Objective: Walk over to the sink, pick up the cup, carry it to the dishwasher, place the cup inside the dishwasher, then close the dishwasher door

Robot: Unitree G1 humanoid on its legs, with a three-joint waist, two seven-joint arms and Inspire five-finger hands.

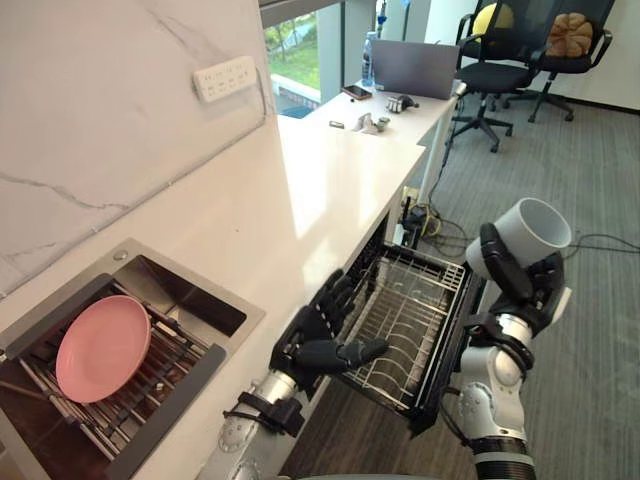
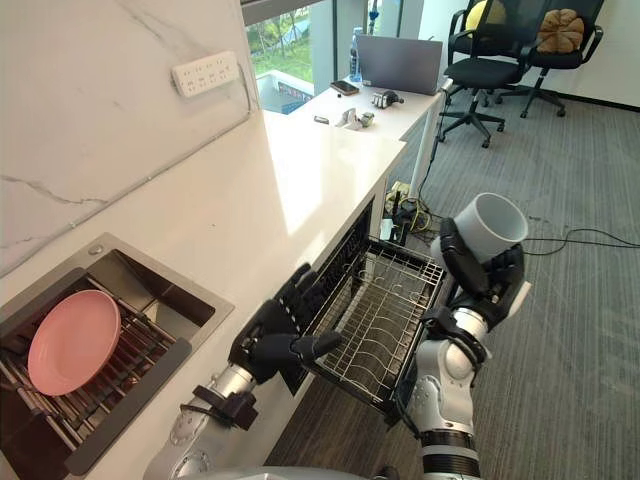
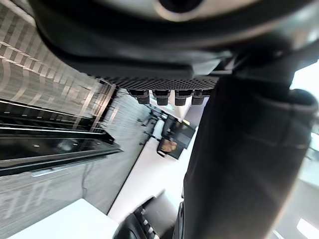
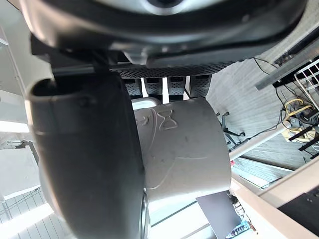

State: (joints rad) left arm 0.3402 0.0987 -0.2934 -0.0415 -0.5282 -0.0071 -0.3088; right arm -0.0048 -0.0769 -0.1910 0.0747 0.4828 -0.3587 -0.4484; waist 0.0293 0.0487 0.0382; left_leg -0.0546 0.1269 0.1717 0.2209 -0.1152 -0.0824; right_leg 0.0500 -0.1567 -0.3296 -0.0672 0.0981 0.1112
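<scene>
White marble-look tabletop (image 1: 330,190) runs along the wall, with grey carpeted floor (image 1: 590,340) to its right. A steel sink (image 1: 238,316) is set in the near end and holds a round pink plate (image 1: 103,347) on its grid. Below the tabletop edge, the wire dishwasher rack (image 1: 410,325) is pulled out, and no dishes are visible on it.

Pale grey cylindrical cup (image 1: 530,232): held up in the right hand (image 1: 520,285), mouth tilted upward, over the floor just beside the rack's outer edge and not yet above it. The fingers (image 4: 164,87) curl round its wall and the thumb presses the opposite side.

Left hand (image 1: 325,340): fingers straight and spread, holding nothing, near the rack's near corner. Contact cannot be told.

Handling (judgement): the cup is rigid and light, with a smooth wall that is probably slippery, and it could chip against the wire. A mid-wall wrap suits it, and it should be lowered gently.

The right wrist view adds a faint bow mark on the cup wall and the closeness of the grip. The head views give the cup's place relative to the rack.
</scene>
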